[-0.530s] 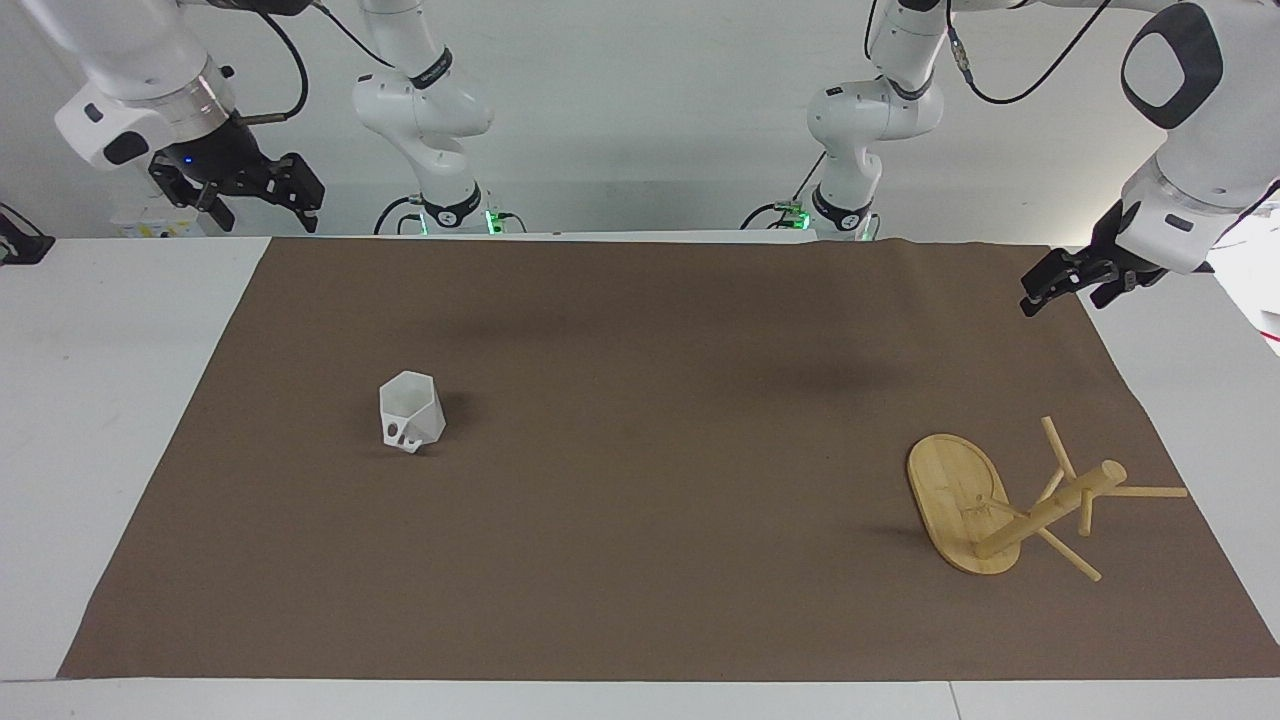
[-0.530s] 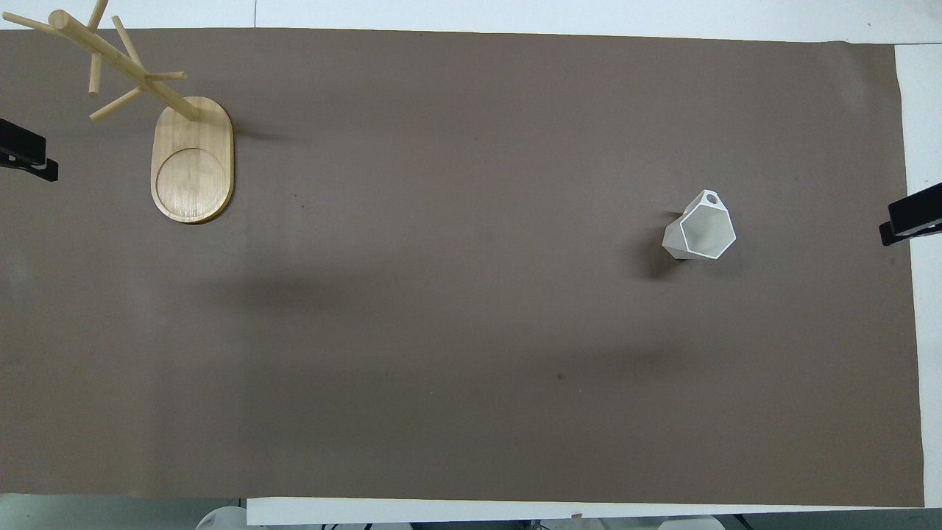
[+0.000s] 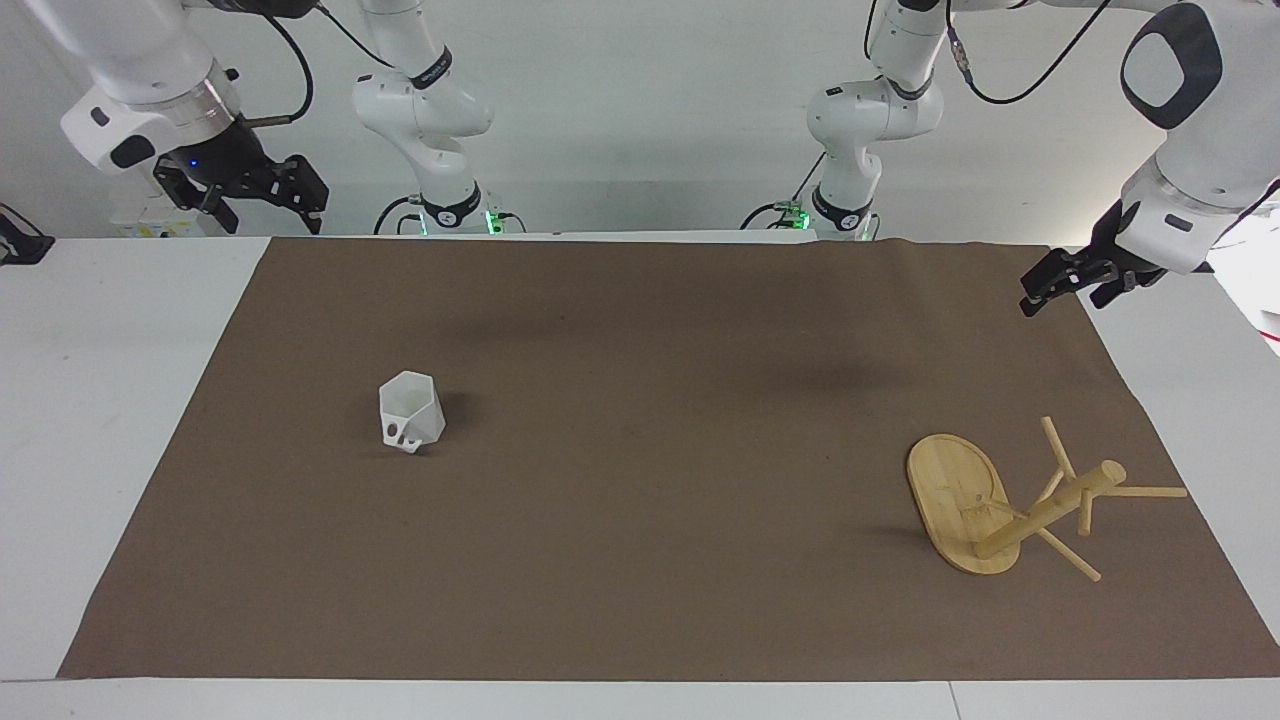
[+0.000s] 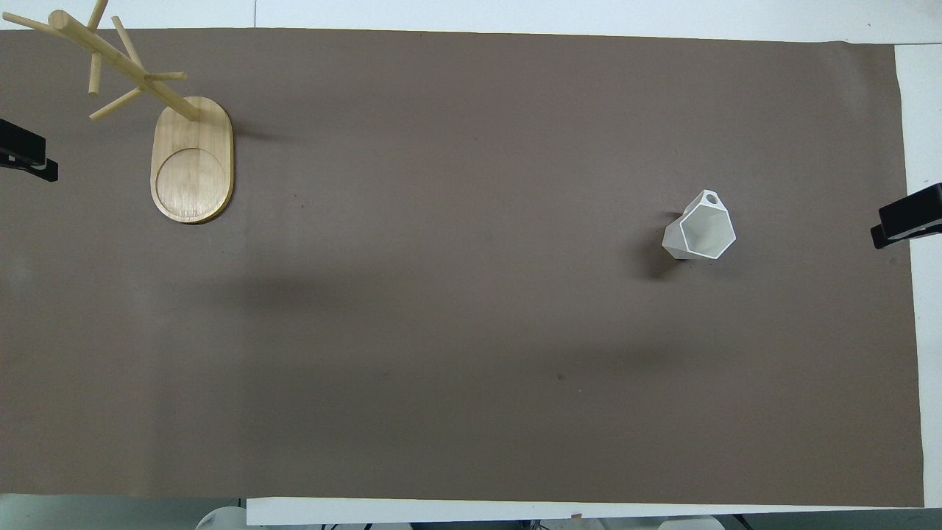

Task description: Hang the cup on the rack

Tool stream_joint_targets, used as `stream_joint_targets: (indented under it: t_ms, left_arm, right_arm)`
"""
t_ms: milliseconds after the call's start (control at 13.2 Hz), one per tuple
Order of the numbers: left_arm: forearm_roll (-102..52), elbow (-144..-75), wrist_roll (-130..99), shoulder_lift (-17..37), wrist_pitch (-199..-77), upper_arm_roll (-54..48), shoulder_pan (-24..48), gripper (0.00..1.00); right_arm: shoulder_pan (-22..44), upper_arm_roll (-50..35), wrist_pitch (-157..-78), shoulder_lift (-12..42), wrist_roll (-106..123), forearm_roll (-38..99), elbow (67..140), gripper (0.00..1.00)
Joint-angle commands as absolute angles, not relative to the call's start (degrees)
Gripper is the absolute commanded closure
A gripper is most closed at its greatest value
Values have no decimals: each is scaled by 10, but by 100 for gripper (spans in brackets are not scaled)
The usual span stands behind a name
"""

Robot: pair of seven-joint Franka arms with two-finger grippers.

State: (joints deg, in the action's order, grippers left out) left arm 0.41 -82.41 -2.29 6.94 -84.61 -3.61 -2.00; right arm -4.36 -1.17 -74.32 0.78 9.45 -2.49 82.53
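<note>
A: Nearest the robots, what is the scene?

B: Both arms hang above the table's (image 3: 120,420) edges. The right gripper (image 3: 262,192) is by the middle of the brown cloth's edge at its own end, fingers spread, holding nothing. The left gripper (image 3: 1075,283) is over the cloth's edge at its end, also apart and empty. Each looks parked clear of the work, likely so the field stays open for a first reach.

A: And the cup?

B: The cup (image 3: 410,411) stands upright on the cloth toward the right arm's end, hexagonal mouth up, its holed handle turned away from the robots. That suggests the right arm is the natural one to fetch it.

A: Farther out?

B: The rack (image 3: 1010,505) stands farther from the robots than the cup, well apart from it, toward the left arm's end. Its oval base sits flat, the post at the base's farther end, pegs bare. Nothing hangs yet; the task appears unstarted.

A: Next demand?

B: Probably a grasp that leaves the handle free for a peg.
</note>
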Motion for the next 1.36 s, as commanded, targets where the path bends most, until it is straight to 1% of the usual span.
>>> stream_joint_targets:
  t_ms: [0,227,378,605,757,908,1135,1286]
  left_arm:
    - [13,-846,-15,53,-860,-35,-21,0]
    - [13,-846,-15,53,-860,-35,-21,0]
    - [13,-846,-15,53,-860,-35,-21,0]
    - [13,-846,-15,53,-860,-35,-21,0]
    - [13,-846,-15,53,-860,-35,-21,0]
    - [13,-846,-15,53,-860,-35,-21,0]
    - [13,-846,-15,53,-860,-35,-21,0]
    - [13,-846,-15,53,-860,-35,-21,0]
  right_arm:
    - [-95,-12,-820,-14,314,14,895,0]
    - [-169,-12,-859,20,592,108,907,0]
    - [-219,-12,-877,67,778,184,907,0]
    - [-285,-12,-879,177,996,332,916,0]
    - [-306,-12,-880,225,1108,412,942,0]
    - [-312,-12,-904,243,1202,477,1003,0]
    - [-298,-12,-946,219,1301,538,1107,0]
    - [-276,-13,-983,207,1303,573,1156,0]
